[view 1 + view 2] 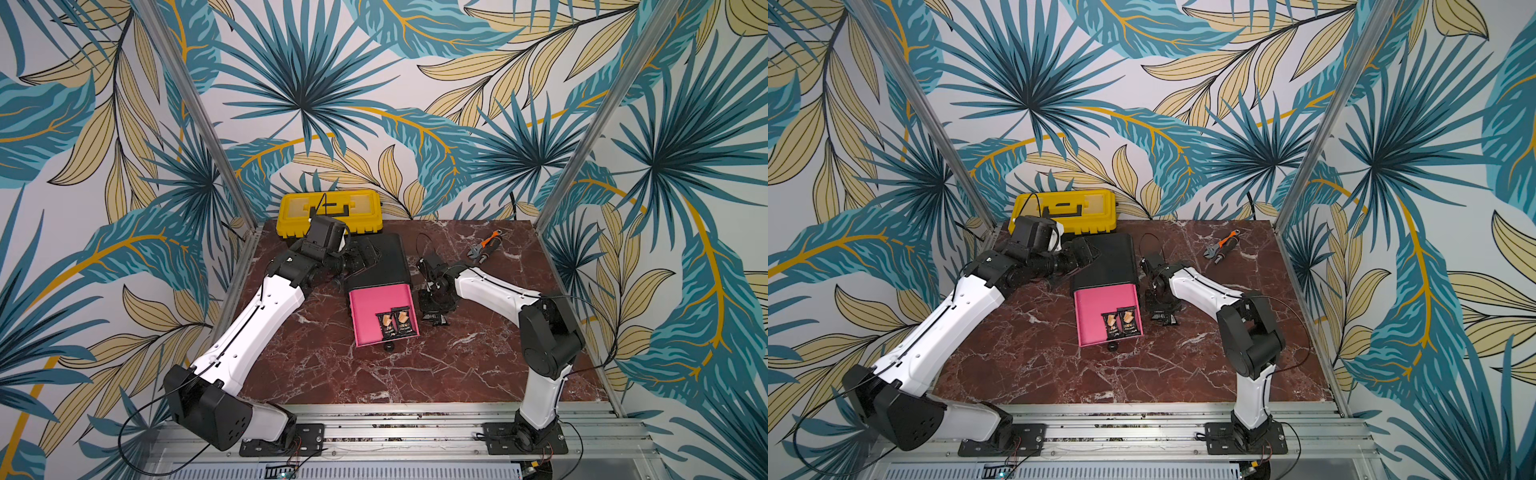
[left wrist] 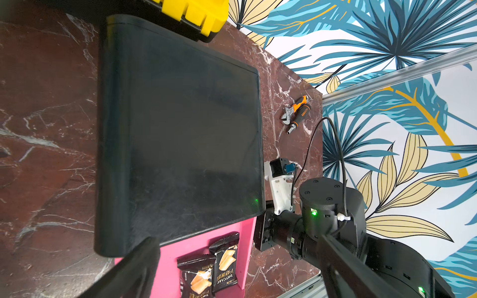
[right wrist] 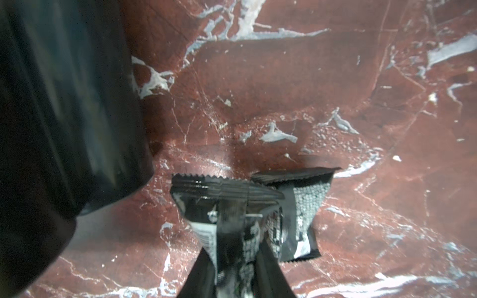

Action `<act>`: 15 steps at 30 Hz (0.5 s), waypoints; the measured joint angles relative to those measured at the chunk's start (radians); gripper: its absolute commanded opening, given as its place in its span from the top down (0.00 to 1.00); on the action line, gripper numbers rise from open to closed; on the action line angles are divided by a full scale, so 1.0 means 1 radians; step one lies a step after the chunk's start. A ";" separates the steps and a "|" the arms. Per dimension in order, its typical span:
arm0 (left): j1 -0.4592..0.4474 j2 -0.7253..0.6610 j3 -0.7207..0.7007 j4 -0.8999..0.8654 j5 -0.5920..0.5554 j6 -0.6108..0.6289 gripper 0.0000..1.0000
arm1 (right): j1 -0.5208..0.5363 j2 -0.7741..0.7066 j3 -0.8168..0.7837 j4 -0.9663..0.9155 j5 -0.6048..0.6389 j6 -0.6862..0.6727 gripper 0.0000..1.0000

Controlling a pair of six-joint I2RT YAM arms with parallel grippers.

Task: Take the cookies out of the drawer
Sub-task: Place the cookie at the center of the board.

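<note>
Black crinkled foil packet [image 3: 224, 203] pinched by right gripper [image 3: 233, 260]; left gripper [image 2: 236, 240] seemingly spread wide.

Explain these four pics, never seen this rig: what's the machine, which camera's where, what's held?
Two robot arms are bolted at a marble table's edge. Two pictures look down from overhead; the other two come from cameras on the wrists. On the table: a black cabinet with its pink drawer pulled out, two black cookie packets inside, a yellow toolbox, a wrench and a screwdriver. The right pincer pinches one black packet; another packet lies on the table close by. The left pincer stands open by the cabinet.
</note>
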 measured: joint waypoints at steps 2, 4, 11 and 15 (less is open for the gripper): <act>0.001 -0.004 -0.001 -0.008 -0.003 -0.002 0.00 | 0.000 0.001 -0.013 0.009 -0.001 0.007 0.81; 0.002 -0.017 -0.007 -0.016 -0.010 -0.003 0.00 | 0.000 0.002 -0.025 0.015 -0.001 0.014 0.80; 0.011 -0.111 -0.064 -0.049 -0.025 -0.015 0.00 | 0.000 0.001 -0.034 0.028 -0.001 0.033 0.65; 0.025 -0.132 -0.071 -0.071 -0.029 -0.018 0.00 | 0.000 -0.024 -0.036 0.027 -0.002 0.046 0.50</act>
